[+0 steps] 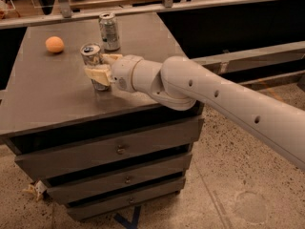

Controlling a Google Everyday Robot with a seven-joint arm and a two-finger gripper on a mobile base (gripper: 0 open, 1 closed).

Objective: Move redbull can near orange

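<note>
Redbull can (91, 53) stands upright left of frame centre, gripper (96, 66) apparently clamped round its body; orange (55, 44) lies further left and slightly higher, well apart from it

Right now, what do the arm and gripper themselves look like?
The arm is a smooth off-white tube with rounded joints and a row of small dark holes; no cables show. The gripper, at the redbull can on the cabinet, is pale cream-yellow.

A single camera looks down from above the near right, facing far-left over the bench (47, 97), fairly close; the tool (97, 66) sits upper-left.
</note>
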